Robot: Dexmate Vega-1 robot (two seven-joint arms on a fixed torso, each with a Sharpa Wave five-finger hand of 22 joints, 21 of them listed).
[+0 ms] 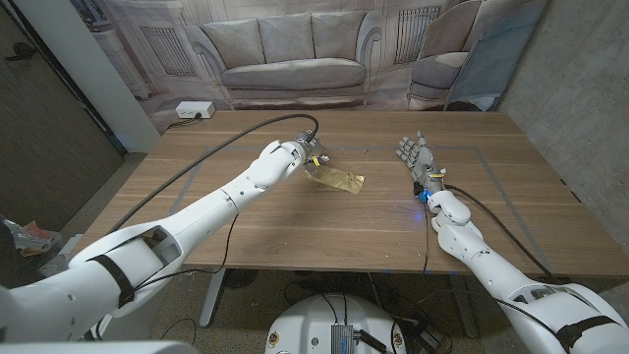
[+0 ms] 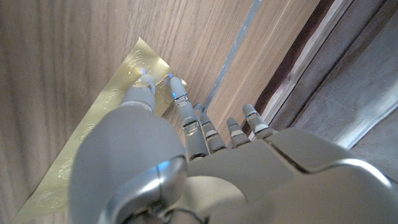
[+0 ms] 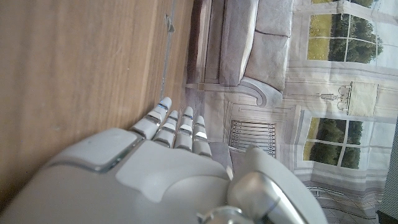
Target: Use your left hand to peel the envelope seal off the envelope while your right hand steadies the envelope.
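A gold embossed envelope (image 1: 337, 179) lies on the wooden table (image 1: 246, 236) near its middle. My left hand (image 1: 313, 152) reaches down onto the envelope's left end. In the left wrist view the thumb and a fingertip (image 2: 177, 87) touch the envelope (image 2: 87, 155) at its far corner, a small gap between them, and nothing is plainly lifted. The seal itself I cannot make out. My right hand (image 1: 418, 158) is held upright above the table to the right of the envelope, apart from it. Its fingers (image 3: 177, 127) are straight and hold nothing.
A black cable (image 1: 236, 138) arcs over the table's back left towards my left wrist. A white power strip (image 1: 194, 111) sits on the table at its far left corner. Faint tape lines (image 1: 491, 177) mark the table's right half. A printed sofa backdrop (image 1: 295, 49) stands behind.
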